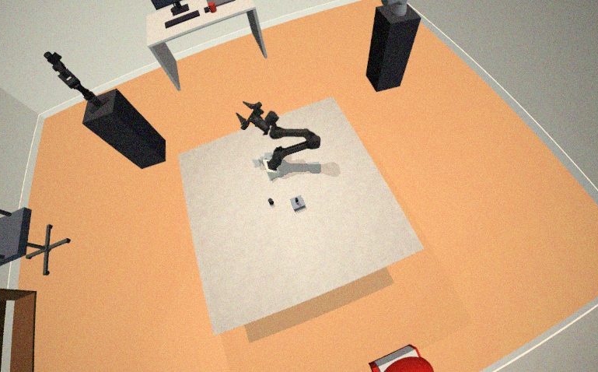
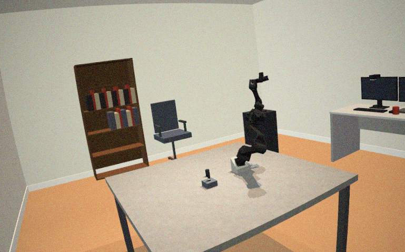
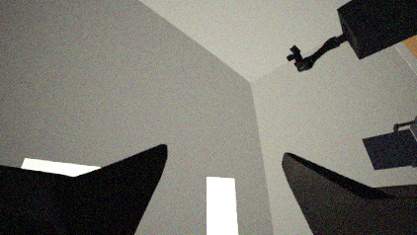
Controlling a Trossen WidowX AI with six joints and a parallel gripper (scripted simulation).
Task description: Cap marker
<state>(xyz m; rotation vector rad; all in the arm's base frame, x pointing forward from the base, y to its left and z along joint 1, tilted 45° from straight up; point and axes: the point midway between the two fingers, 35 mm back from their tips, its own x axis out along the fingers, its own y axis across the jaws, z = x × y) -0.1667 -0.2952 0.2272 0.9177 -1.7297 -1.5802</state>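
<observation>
While the arm (image 1: pixel 292 138) rears up from its base near the far side of the table (image 1: pixel 338 258), its tool (image 1: pixel 247 114) is raised high and stands wide open, holding nothing; in the wrist view both fingers frame wall and ceiling. On the table, the marker (image 2: pixel 209 180) stands upright in the holder block (image 2: pixel 209 184), long axis vertical, tip pointing up. Its cap (image 2: pixel 207 173) stands upright too, loose on the table near the block. From above, cap (image 1: pixel 271 201) and block (image 1: pixel 297 203) sit apart, side by side, well away from the tool.
</observation>
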